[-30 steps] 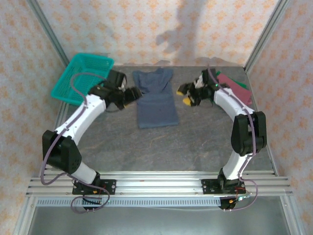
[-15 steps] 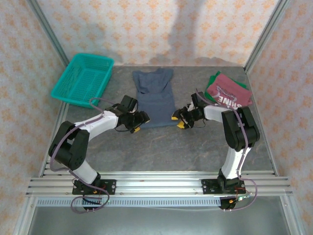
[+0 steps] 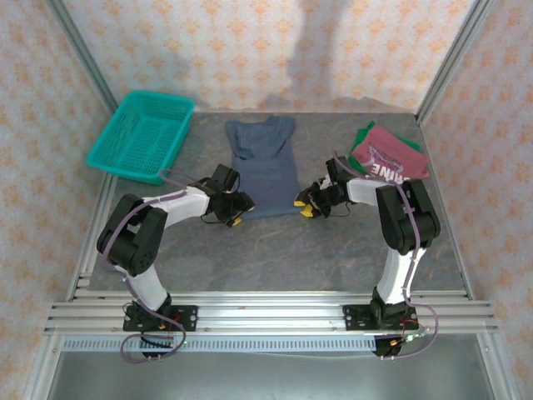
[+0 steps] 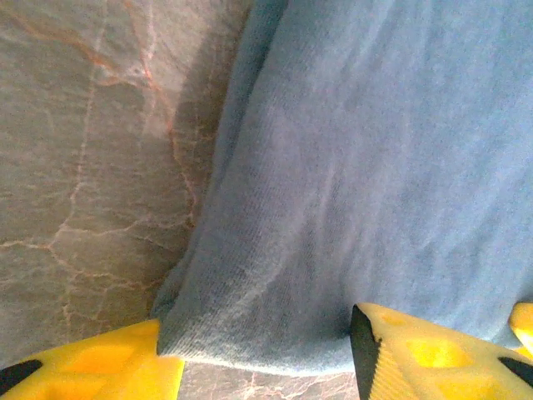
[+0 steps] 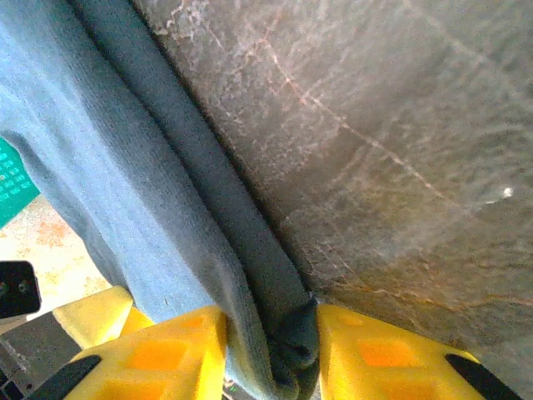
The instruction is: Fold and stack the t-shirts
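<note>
The right pincer (image 5: 271, 333) was closed on the near right hem corner of the slate-blue t-shirt (image 3: 265, 167), with a bunch of cloth squeezed between its yellow fingers. The left pincer (image 4: 262, 354) stood open around the near left corner, one finger at each side, not pinching yet. The shirt lay flat on the middle of the desk (image 3: 333, 250), with its collar at the far end. It looked light, soft and limp, so I judge it would sag between the two corners. A hold through the whole thickness of the hem seemed safest.
</note>
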